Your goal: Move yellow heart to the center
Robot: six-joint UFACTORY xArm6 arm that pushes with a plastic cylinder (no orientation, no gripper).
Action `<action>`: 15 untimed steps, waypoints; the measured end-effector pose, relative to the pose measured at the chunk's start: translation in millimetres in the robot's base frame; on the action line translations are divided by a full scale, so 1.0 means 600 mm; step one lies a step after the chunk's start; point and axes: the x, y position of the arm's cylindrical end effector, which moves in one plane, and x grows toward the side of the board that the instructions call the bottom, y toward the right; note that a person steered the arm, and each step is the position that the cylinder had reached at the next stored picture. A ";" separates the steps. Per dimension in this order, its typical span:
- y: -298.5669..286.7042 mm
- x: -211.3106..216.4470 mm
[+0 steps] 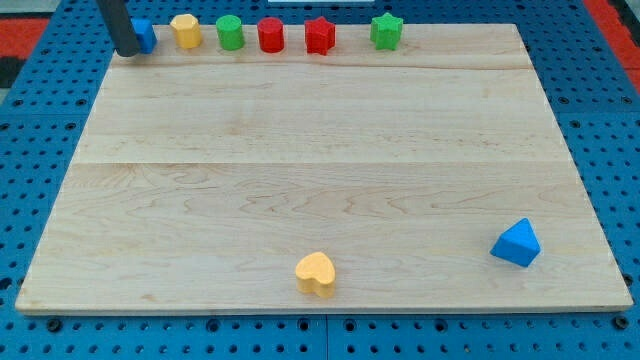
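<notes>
The yellow heart (316,273) lies near the view's bottom edge of the wooden board (320,170), about mid-width. My tip (128,51) is at the view's top left corner of the board, far from the heart. It stands right against a blue block (146,35), partly covering it.
A row of blocks runs along the view's top edge: a yellow block (186,31), a green cylinder (230,32), a red cylinder (271,35), a red star (319,35) and a green star (386,31). A blue triangle (517,243) lies at the bottom right.
</notes>
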 end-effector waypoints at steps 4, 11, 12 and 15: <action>0.011 0.212; 0.569 0.628; 0.456 0.629; 0.417 0.569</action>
